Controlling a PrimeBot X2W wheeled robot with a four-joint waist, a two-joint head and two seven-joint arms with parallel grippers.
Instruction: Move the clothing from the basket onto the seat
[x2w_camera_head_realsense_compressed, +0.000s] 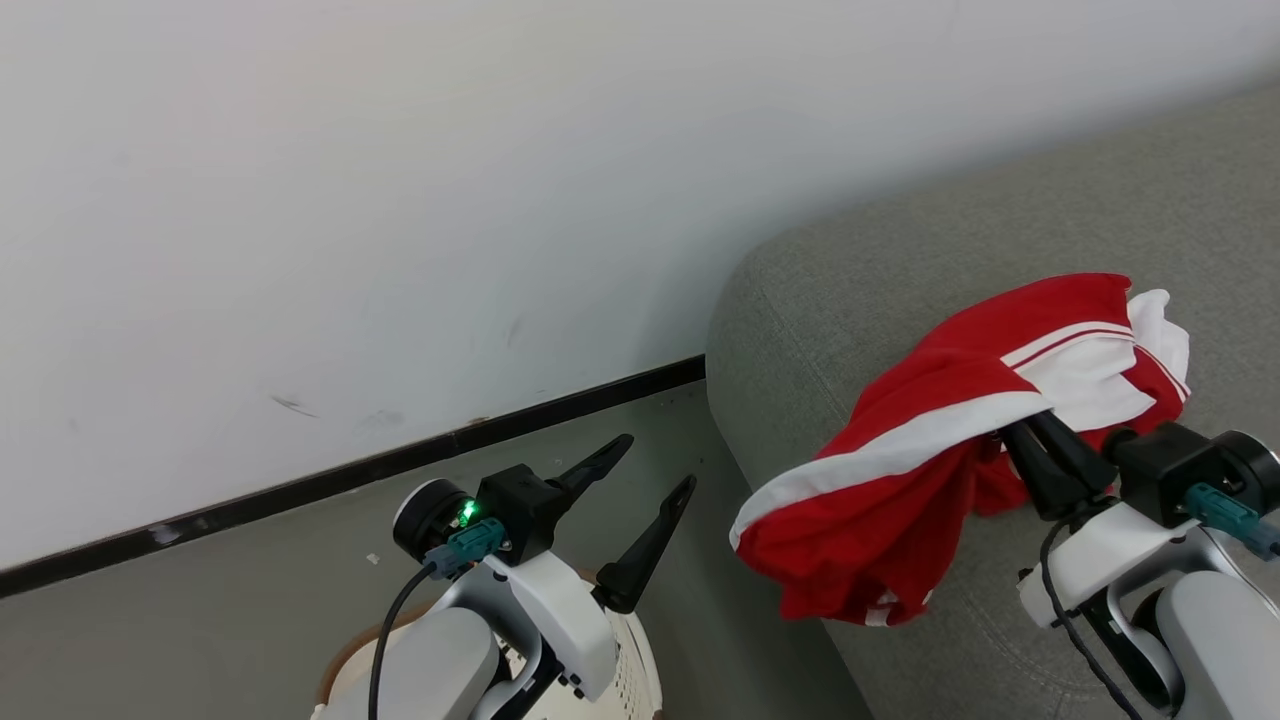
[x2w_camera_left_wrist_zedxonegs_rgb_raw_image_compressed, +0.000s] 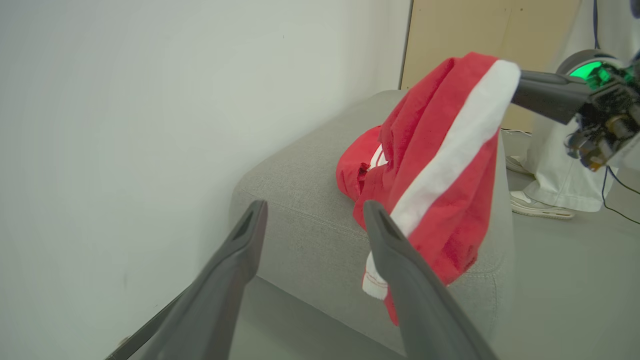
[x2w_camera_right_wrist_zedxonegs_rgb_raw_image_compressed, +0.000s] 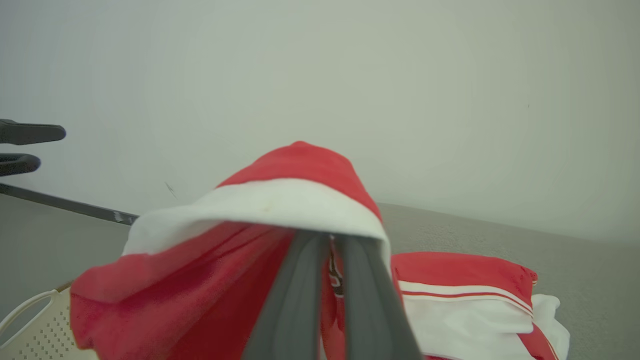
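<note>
One piece of the red clothing (x2w_camera_head_realsense_compressed: 880, 510) with a white stripe hangs from my right gripper (x2w_camera_head_realsense_compressed: 1022, 428), which is shut on it above the front left corner of the grey seat (x2w_camera_head_realsense_compressed: 840, 290). Its lower folds droop over the seat's edge. In the right wrist view this cloth (x2w_camera_right_wrist_zedxonegs_rgb_raw_image_compressed: 280, 200) drapes over my closed fingers (x2w_camera_right_wrist_zedxonegs_rgb_raw_image_compressed: 300, 285). A second red and white garment (x2w_camera_right_wrist_zedxonegs_rgb_raw_image_compressed: 465, 300) lies on the seat behind it. My left gripper (x2w_camera_head_realsense_compressed: 655, 462) is open and holds nothing, above the basket (x2w_camera_head_realsense_compressed: 635, 665). Its fingers (x2w_camera_left_wrist_zedxonegs_rgb_raw_image_compressed: 240, 260) point at the seat (x2w_camera_left_wrist_zedxonegs_rgb_raw_image_compressed: 300, 210).
A white wall with a dark baseboard (x2w_camera_head_realsense_compressed: 350, 475) runs behind the grey floor, left of the seat. A person's white trouser legs and shoes (x2w_camera_left_wrist_zedxonegs_rgb_raw_image_compressed: 545, 200) stand beyond the seat's far end, by a beige board (x2w_camera_left_wrist_zedxonegs_rgb_raw_image_compressed: 490, 30). The basket's rim (x2w_camera_right_wrist_zedxonegs_rgb_raw_image_compressed: 30, 310) shows at lower left.
</note>
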